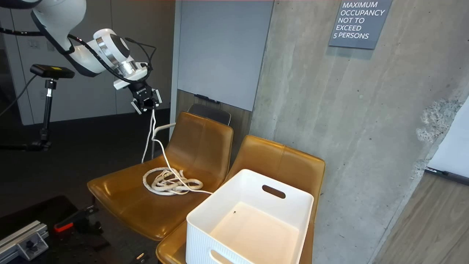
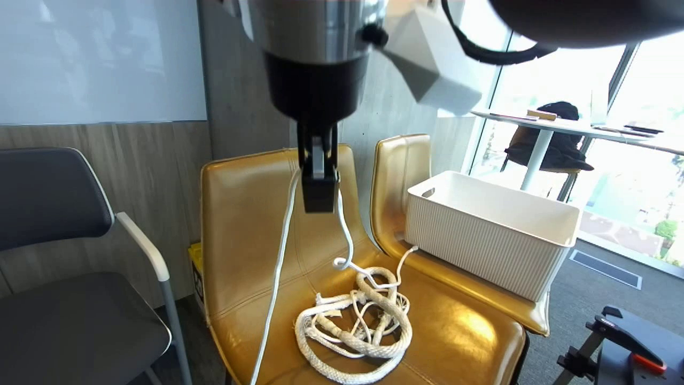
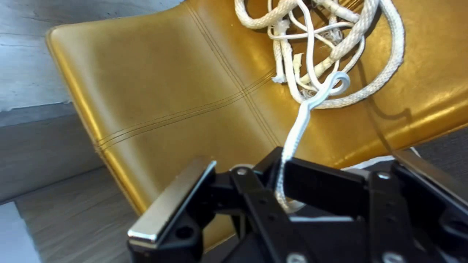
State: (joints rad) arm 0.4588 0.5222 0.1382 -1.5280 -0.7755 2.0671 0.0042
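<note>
Thin white braided cord (image 3: 297, 128) clamped above tan leather chair seat (image 2: 454, 334)
I hold the jaws closed on the cord; two lengths hang from the grip. One runs to the off-white coiled rope (image 3: 351, 41), set inside the seat's edges, presumably so the seat bears its weight; the other drops past the edge away from the ribbed white plastic bin (image 2: 481, 246).

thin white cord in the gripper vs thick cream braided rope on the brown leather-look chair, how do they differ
The thin white cord is slender and whiter; the thick cream braided rope is bulkier and yellower. The cord is pinched in the closed black gripper and hangs from it in two lengths; the rope lies loosely coiled on the brown leather-look chair. Both are pale and look flexible.
</note>
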